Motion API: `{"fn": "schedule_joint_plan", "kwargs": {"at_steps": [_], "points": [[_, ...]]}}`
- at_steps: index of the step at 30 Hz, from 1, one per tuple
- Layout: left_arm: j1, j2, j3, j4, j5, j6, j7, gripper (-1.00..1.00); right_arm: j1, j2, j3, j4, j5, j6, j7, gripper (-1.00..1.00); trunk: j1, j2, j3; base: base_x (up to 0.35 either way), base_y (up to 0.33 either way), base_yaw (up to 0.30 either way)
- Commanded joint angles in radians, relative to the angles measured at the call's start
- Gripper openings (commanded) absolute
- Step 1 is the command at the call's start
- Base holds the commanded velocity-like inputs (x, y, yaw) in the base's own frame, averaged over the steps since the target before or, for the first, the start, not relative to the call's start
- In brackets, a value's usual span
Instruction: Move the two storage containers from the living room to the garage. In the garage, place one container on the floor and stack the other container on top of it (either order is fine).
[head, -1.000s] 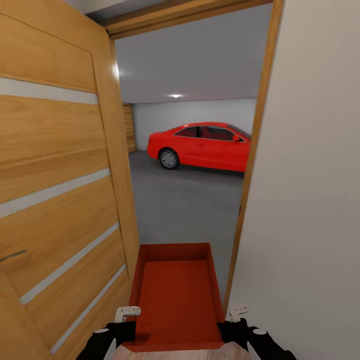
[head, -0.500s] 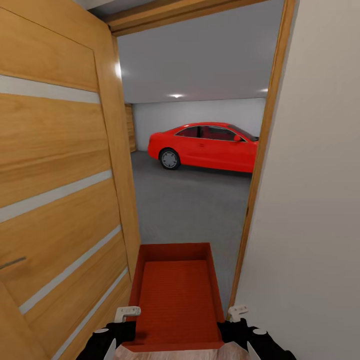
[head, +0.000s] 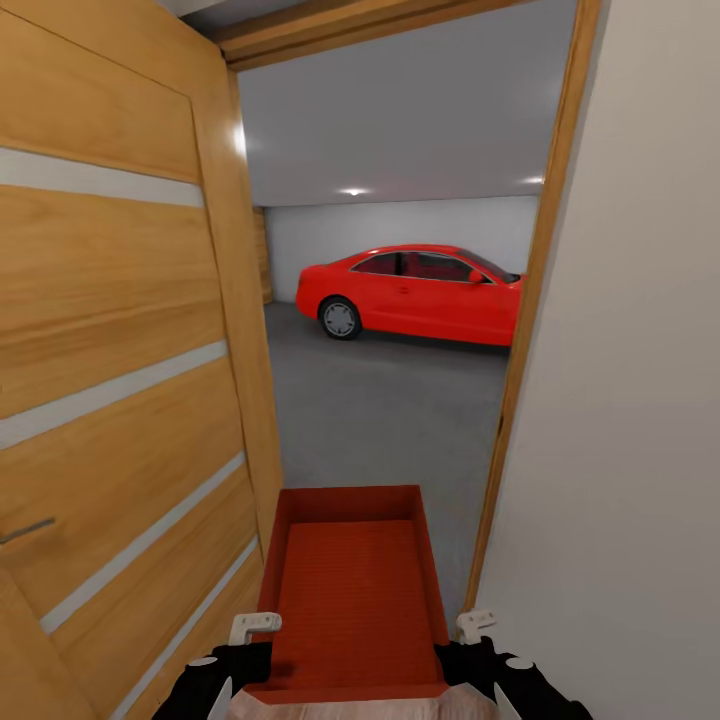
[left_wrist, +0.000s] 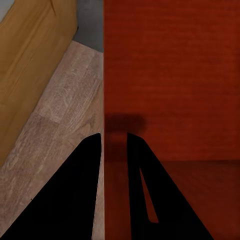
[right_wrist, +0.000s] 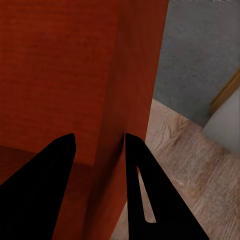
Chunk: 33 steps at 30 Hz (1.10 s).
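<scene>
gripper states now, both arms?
Left gripper: shut on the storage container, fingers astride its side wall.
Right gripper: shut on the same container's opposite wall.

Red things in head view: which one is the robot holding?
The storage container, the open-topped orange-red bin low between the left gripper and right gripper, a wall in each. The red car stands far off in the garage.

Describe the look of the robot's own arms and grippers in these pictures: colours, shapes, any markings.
In the head view, both arms end in glossy black housings with small white-grey discs on top and a pale bracket. In the wrist views, the left gripper and right gripper each show two flat black fingers tapering to blunt tips; one finger of each has a narrow slot. No cables or lettering show.
</scene>
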Motion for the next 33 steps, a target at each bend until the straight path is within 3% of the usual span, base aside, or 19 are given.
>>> {"fn": "schedule_joint_plan", "kwargs": {"at_steps": [1, 14, 33], "points": [[-0.001, 0.024, 0.009, 0.0, -0.027, 0.005, 0.019, -1.0, 0.0, -0.001, 0.021, -0.004, -0.01, -0.035, 0.081, -1.0, 0.0, -0.002, -0.002, 0.125, 0.2, 0.0], [-0.001, 0.024, 0.009, 0.0, -0.027, 0.006, 0.019, -1.0, 0.0, -0.001, 0.022, -0.004, -0.01, -0.035, 0.082, -1.0, 0.0, -0.002, -0.002, 0.133, 0.229, 0.0], [-0.001, 0.024, 0.009, 0.0, -0.027, 0.006, 0.019, -1.0, 0.0, -0.001, 0.022, -0.004, -0.01, -0.035, 0.085, -1.0, 0.0, -0.002, -0.002, 0.005, 0.049, 0.0]]}}
